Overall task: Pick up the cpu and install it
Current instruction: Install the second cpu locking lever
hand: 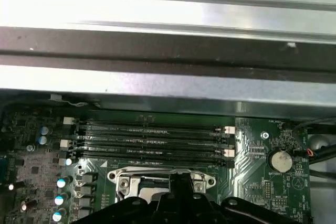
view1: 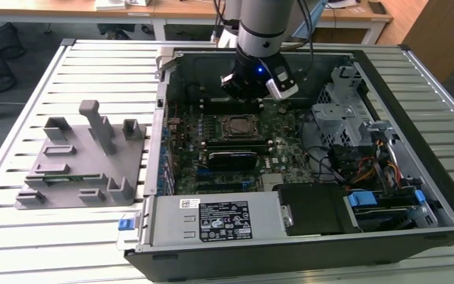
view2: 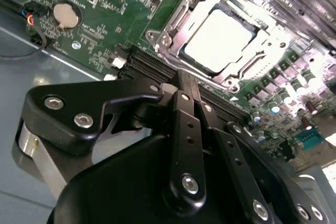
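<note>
1. Slatted white metal tabletop (view1: 93, 59) carries everything, with wooden desks along the far edge of the room behind it.
2. On the exterior view's left of that table stands a grey plastic fixture block (view1: 81, 160) with several upright posts and slots.
3. Beside it, toward the exterior view's right, an open black computer case (view1: 416, 195) lies on its side, its green motherboard (view1: 290, 127) exposed.
4. My arm (view1: 264, 23) comes down from the far side into the case, and my gripper (view1: 250, 89) hangs just above the far part of the board.
5. My fingers (view2: 185, 90) stand pressed together in the second wrist view, with nothing between them that I can make out; I am carrying nothing.
6. The cpu (view2: 218, 39) already sits inside the socket frame (view2: 157, 35) on the motherboard, its bright silvery top facing up, flat and square with the frame.
7. In the exterior view the socket (view1: 237, 125) lies just on the near side of my gripper, apart from it.
8. In the first wrist view, rows of dark memory slots (hand: 147, 140) run along the board on the far side of the socket, and a round coin battery (hand: 281, 161) sits near them.
9. Near the case's front edge lie a silver power supply (view1: 211, 219) and a bundle of coloured cables (view1: 369, 171) toward the exterior view's right.
</note>
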Robot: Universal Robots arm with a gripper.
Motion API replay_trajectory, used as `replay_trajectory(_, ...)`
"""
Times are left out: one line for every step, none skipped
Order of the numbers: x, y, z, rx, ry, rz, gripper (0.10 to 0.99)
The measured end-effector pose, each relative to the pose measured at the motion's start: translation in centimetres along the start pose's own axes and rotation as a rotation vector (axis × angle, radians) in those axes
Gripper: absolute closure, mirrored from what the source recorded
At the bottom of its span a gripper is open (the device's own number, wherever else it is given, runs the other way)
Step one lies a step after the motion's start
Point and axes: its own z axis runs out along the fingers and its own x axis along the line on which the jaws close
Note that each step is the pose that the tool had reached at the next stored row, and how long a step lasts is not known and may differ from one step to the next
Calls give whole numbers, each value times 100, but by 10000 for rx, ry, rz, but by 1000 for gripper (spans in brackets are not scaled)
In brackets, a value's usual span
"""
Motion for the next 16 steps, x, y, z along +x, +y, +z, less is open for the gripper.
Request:
replay_trajectory(0,-12,-2,0,1,1,980)
replay_trajectory(1,-25,-4,0,2,3,980)
replay_trajectory(1,-41,-7,-1,4,5,980)
replay_trajectory(2,-60,-10,0,6,8,980)
replay_trajectory(3,-81,-13,-1,6,9,980)
replay_trajectory(4,-100,-16,-1,8,12,980)
replay_trajectory(4,-117,-19,-1,16,16,980)
replay_trajectory(4,-139,-22,-1,22,21,980)
replay_trajectory(5,-160,-26,-1,27,26,980)
replay_trajectory(6,-182,-29,-2,35,32,980)
replay_trajectory(7,-200,-33,-2,45,36,980)
replay_trajectory(7,-216,-35,-1,62,41,980)
replay_trajectory(5,-221,-38,-3,101,50,980)
replay_trajectory(3,-219,-48,-3,139,58,980)
replay_trajectory(0,-217,-65,-6,177,65,980)
replay_trajectory(-1,-213,-91,-7,196,70,980)
